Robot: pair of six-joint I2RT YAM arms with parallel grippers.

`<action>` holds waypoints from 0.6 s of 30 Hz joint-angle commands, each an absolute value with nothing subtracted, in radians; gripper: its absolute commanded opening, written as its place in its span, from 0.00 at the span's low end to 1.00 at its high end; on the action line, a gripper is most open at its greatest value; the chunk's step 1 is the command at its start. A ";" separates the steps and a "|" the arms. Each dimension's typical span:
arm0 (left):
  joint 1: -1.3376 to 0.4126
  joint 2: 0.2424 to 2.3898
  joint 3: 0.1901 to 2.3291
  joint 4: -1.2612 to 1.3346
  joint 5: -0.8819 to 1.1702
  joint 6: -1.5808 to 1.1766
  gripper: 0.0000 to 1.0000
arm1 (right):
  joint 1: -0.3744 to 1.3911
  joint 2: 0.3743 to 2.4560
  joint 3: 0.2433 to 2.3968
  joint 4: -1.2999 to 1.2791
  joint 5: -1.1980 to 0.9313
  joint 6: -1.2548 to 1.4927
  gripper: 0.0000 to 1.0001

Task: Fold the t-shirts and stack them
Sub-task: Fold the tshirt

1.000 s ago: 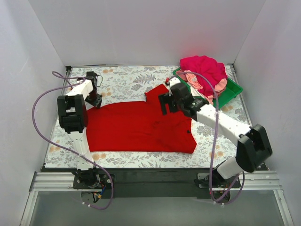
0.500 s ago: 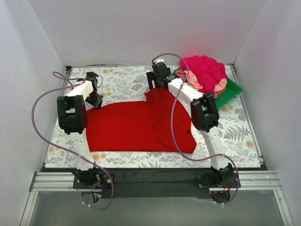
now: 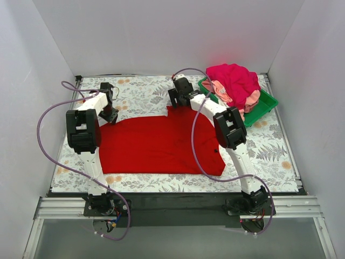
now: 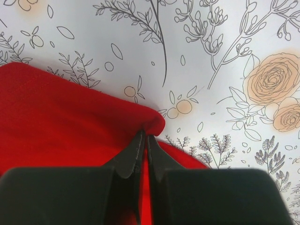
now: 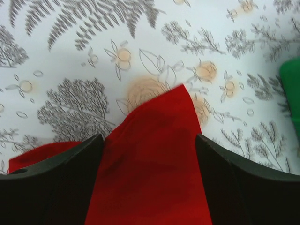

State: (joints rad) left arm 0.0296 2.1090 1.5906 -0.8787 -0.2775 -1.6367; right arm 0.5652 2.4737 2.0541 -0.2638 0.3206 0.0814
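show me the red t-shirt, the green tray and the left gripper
red t-shirt point(image 3: 156, 145): top external view, middle of its body
green tray point(image 3: 265, 104): top external view, bare right rim
left gripper point(image 4: 145, 138): left wrist view, between fingertips pinching the shirt's edge

left wrist: red t-shirt point(image 4: 56, 122) runs off left and bottom edges; left claw point(image 4: 144, 140) covers the pinched cloth. right wrist: green tray point(image 5: 291, 89) cut by right edge. top external: tray floor buried under heaped shirts point(image 3: 234, 81).
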 commanded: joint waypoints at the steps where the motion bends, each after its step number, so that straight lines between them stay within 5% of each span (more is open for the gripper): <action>1: 0.028 2.057 1.568 -0.879 -0.313 -1.629 0.00 | 0.560 2.393 1.945 -0.301 0.396 0.061 0.84; 6: 0.028 2.045 1.557 -0.876 -0.313 -1.621 0.00 | 0.561 2.356 1.907 -0.305 0.423 0.067 0.74; 18: 0.028 2.034 1.572 -0.871 -0.330 -1.621 0.00 | 0.561 2.405 1.982 -0.310 0.319 0.135 0.01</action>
State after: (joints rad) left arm 0.0292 2.0930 1.5639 -0.8558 -0.2840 -1.6302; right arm 0.5640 2.3962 1.9377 -0.2974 0.3519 0.1036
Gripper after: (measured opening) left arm 0.015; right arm 0.067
